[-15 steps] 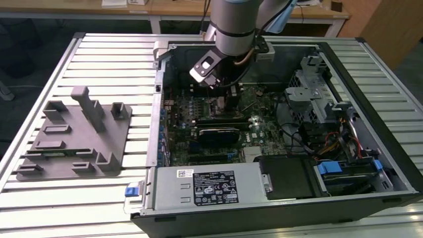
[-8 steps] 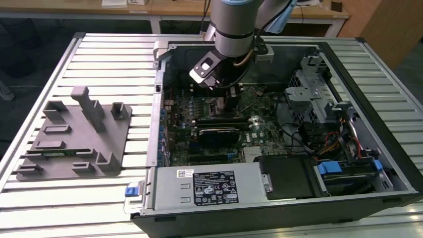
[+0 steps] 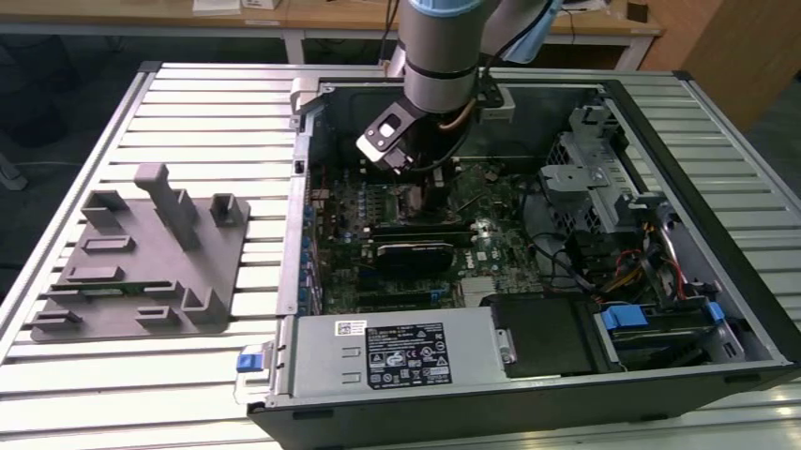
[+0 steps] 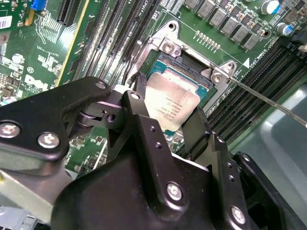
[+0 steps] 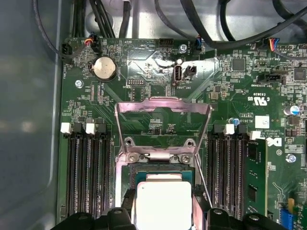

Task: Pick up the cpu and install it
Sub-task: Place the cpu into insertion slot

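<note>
Black two-finger gripper [image 4: 168, 112] clamps the small silvery square cpu [image 4: 172, 105].
Chip at the open black-framed socket [image 4: 191, 63], eleven o'clock within the exterior view's dark computer case [image 3: 526, 412].

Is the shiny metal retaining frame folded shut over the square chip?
No, the silvery metal frame stands swung open, leaving the silvery-grey square cpu uncovered.

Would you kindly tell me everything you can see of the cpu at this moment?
The cpu is a small flat square chip, silvery-grey metal top with a paler rim and faint print. The gripper's black fingers clasp two opposite edges, holding it face up over the open socket, whose metal frame is swung up. Whether it is seated cannot be told.
</note>
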Available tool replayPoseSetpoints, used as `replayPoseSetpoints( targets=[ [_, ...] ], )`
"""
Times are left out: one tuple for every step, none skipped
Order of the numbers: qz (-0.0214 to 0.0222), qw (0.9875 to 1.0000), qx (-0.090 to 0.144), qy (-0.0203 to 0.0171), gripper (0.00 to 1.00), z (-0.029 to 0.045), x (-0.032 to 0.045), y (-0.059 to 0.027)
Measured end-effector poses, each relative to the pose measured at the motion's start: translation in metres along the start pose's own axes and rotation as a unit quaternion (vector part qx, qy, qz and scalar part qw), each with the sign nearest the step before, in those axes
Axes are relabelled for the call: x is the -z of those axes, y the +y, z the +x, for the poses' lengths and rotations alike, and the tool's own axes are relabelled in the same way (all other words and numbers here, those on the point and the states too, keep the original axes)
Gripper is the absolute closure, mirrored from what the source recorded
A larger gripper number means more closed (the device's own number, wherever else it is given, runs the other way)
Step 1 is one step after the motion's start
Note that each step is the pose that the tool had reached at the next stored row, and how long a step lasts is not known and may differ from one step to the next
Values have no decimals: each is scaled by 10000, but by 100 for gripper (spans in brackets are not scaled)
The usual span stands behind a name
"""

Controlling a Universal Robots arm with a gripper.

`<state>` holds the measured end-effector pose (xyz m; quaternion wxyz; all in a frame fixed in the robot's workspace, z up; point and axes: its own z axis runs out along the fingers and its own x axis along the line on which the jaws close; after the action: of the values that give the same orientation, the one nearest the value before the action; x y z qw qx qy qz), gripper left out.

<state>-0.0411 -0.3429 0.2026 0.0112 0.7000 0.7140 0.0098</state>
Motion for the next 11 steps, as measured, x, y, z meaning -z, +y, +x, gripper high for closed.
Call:
replayPoseSetpoints(
  targets=[
    [0,10000,-1,0,45,0,-8,-1],
    [0,10000,-4,0,45,0,-18,-1],
    [0,10000,-8,-1,45,0,-24,-2],
    [0,10000,-18,-1,45,0,-29,-2],
    [0,10000,-29,-1,45,0,-33,-2],
    [0,10000,-38,-2,45,0,-37,-2],
    [0,10000,-45,-1,45,0,-42,-2],
    [0,10000,-52,-1,45,0,-47,-2],
    [0,10000,-60,-1,45,0,-52,-3],
    [0,10000,-73,0,45,0,-56,-3],
    [0,10000,-88,0,45,0,-60,-3]
  ],
)
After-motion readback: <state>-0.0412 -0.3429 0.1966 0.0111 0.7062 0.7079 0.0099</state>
